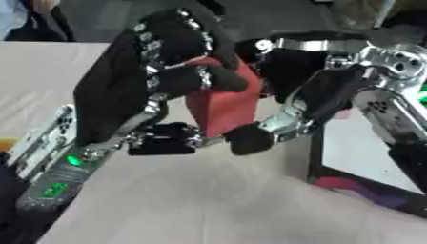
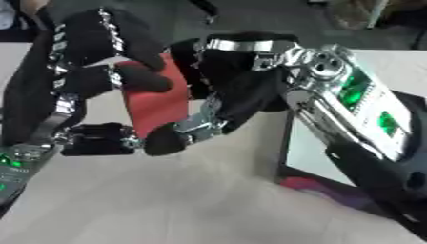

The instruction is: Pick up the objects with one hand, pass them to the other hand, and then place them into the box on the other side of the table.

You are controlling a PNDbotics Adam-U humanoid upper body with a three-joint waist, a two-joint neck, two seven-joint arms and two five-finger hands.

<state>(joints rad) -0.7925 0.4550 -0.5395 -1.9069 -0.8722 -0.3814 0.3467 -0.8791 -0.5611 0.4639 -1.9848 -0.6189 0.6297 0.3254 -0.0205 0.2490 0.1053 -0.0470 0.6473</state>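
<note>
A red block-shaped object [image 1: 223, 106] is held upright above the table between both hands. My left hand [image 1: 125, 95] comes in from the left, and its fingers [image 1: 218, 78] curl over the object's top and front. My right hand [image 2: 242, 81] reaches in from the right, its palm behind the object's right edge and a black fingertip [image 2: 164, 139] pressed at the lower corner. The object's upper part is hidden by the left hand's fingers. The box [image 2: 282, 143], black-rimmed with a white inside, stands on the table at the right, just below the right forearm.
The beige table [image 1: 192, 200] spreads out in front of the hands. A red and purple patch [image 2: 321, 188] shows on the box's near wall. The right forearm [image 2: 367, 109] with green lights lies over the box.
</note>
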